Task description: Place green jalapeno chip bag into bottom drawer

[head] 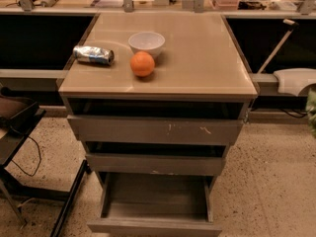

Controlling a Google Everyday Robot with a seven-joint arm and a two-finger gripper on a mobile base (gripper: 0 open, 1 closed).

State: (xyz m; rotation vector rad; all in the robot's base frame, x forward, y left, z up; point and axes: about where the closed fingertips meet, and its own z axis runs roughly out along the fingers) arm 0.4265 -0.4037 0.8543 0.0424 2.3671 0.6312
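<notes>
The bottom drawer (155,201) is pulled out at the foot of the grey-brown cabinet, and its tray shows nothing inside. A sliver of dark green (311,110) shows at the right edge of the view, cut off by the frame. I cannot tell whether it is the green jalapeno chip bag. My gripper is out of view. A white object shows at the right, beside the cabinet top.
On the cabinet top (207,58) stand a white bowl (146,43), an orange (142,63) and a crushed silver can (94,55). The top drawer (155,130) and middle drawer (155,163) are slightly open. A dark cart (15,117) and cables stand at the left.
</notes>
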